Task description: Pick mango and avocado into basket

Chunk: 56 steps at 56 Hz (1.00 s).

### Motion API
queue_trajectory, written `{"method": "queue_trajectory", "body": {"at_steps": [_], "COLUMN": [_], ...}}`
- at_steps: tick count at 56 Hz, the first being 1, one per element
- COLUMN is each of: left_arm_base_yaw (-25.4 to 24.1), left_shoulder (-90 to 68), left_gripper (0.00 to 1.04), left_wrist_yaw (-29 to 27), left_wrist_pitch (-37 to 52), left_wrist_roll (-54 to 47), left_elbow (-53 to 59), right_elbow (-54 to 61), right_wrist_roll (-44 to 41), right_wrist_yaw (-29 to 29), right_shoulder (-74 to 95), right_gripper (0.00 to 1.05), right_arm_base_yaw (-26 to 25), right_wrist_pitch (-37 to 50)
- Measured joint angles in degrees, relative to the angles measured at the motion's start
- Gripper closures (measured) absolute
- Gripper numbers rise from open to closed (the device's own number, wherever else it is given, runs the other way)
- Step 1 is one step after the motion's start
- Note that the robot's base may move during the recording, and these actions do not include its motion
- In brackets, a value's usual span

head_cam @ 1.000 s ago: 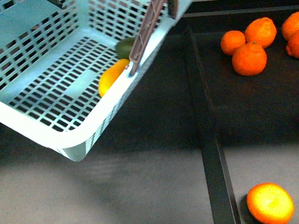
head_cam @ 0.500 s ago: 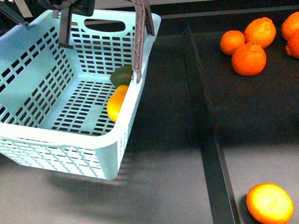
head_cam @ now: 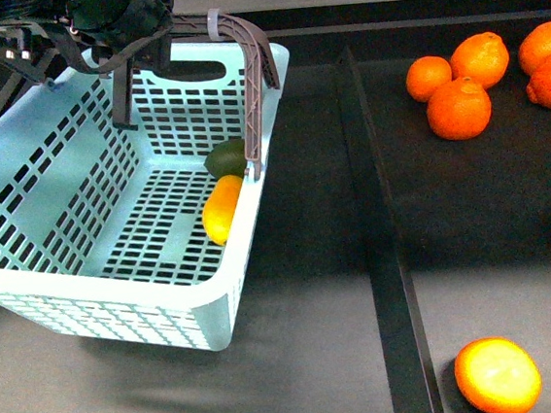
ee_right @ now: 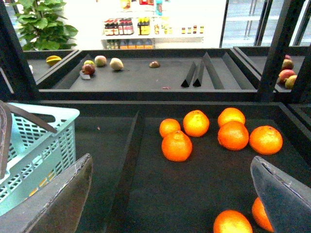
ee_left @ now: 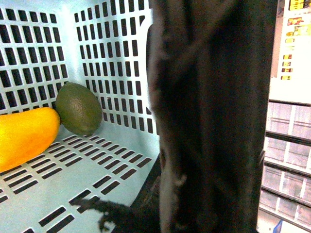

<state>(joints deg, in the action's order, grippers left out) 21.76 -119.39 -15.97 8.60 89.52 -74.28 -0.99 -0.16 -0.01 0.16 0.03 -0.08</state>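
Holding the basket [head_cam: 119, 309] by its handle [head_cam: 256, 81], the left gripper [head_cam: 121, 26] was clamped; mango [head_cam: 221, 208] touching avocado [head_cam: 226, 158] inside; level, slow set-down advised; right gripper [ee_right: 170, 194] was spread, empty.

The pale mint-green slotted plastic basket [head_cam: 83, 235] sat tilted, its brown ribbed handle [head_cam: 255, 91] raised. Inside, on the lattice floor against the right wall, the oblong bright yellow mango [head_cam: 221, 209] lay touching the dark green egg-shaped avocado [head_cam: 225, 159], nearer the far wall.
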Motion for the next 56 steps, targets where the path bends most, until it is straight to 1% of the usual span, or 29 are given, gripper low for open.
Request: {"method": "queue_trajectory", "body": {"at_steps": [5,6,14,18,23,24,26,30,37,38,40,42,43,44,45,47,50,51,53,56], "left_arm_base_yaw": [-0.04,-0.04,-0.17,-0.37,-0.94,-1.03,-1.20,-1.16,-1.03,-1.16,-1.75,-2.36,-2.54,-2.93,-3.37,-4.42,-6.10,-6.95,-8.39,-9.86], "left_shoulder": [1.25,1.38,3.61,5.90,11.65,12.87,14.97,18.99,20.39,20.26,20.26,20.44,20.59,21.05,21.62,23.41,27.10,29.07,32.44,35.65], "left_gripper": [0.75,0.73,0.48,0.34,0.09,0.07,0.09,0.09,0.09,0.12,0.19,0.26,0.28,0.32,0.35,0.42,0.53,0.59,0.69,0.84], "left_wrist_yaw": [0.92,0.96,0.48,-1.01,-3.56,-4.11,-5.62,-7.91,-7.87,-6.82,-4.11,-2.32,-1.95,-1.27,-0.79,-0.09,1.05,1.49,2.60,4.24], "left_wrist_pitch": [2.32,2.45,4.48,5.01,4.81,4.28,3.21,1.05,1.46,5.09,16.59,27.45,29.88,34.25,38.05,44.24,49.66,50.77,51.74,51.89], "left_wrist_roll": [-0.44,-0.48,-0.61,-0.61,-0.81,-1.07,-1.18,-1.31,-2.12,-6.38,-14.36,-27.06,-28.57,-35.89,-40.17,-52.72,-66.77,-72.17,-79.41,-84.11], "left_elbow": [2.86,3.06,5.22,7.13,11.37,12.22,13.66,16.06,16.48,17.77,21.90,26.67,27.89,30.29,32.57,36.65,41.33,43.15,46.56,51.08], "right_elbow": [0.00,0.00,0.00,0.00,0.00,0.00,0.00,0.00,0.00,0.00,0.00,0.00,0.00,0.00,0.00,0.00,0.00,0.00,0.00,0.00], "right_wrist_roll": [0.00,0.00,0.00,0.00,0.00,0.00,0.00,0.00,0.00,0.00,0.00,0.00,0.00,0.00,0.00,0.00,0.00,0.00,0.00,0.00], "right_wrist_yaw": [0.00,0.00,0.02,0.02,0.00,0.00,0.00,0.00,0.00,0.00,0.00,0.00,0.00,0.02,0.02,0.02,0.00,0.00,0.00,0.00], "right_shoulder": [0.00,0.00,0.00,0.00,0.00,0.00,0.00,0.00,0.00,0.00,0.00,0.00,0.00,0.00,0.00,0.00,0.00,0.00,0.00,0.00], "right_gripper": [0.09,0.09,0.09,0.09,0.09,0.09,0.09,0.09,0.09,0.09,0.09,0.09,0.09,0.09,0.09,0.09,0.09,0.09,0.09,0.09], "right_arm_base_yaw": [0.00,0.00,0.00,0.00,0.00,0.00,0.00,0.00,0.00,0.00,0.00,0.00,0.00,0.00,0.00,0.00,0.00,0.00,0.00,0.00], "right_wrist_pitch": [0.00,0.00,0.00,0.00,0.00,0.00,0.00,0.00,0.00,0.00,0.00,0.00,0.00,0.00,0.00,0.00,0.00,0.00,0.00,0.00]}}
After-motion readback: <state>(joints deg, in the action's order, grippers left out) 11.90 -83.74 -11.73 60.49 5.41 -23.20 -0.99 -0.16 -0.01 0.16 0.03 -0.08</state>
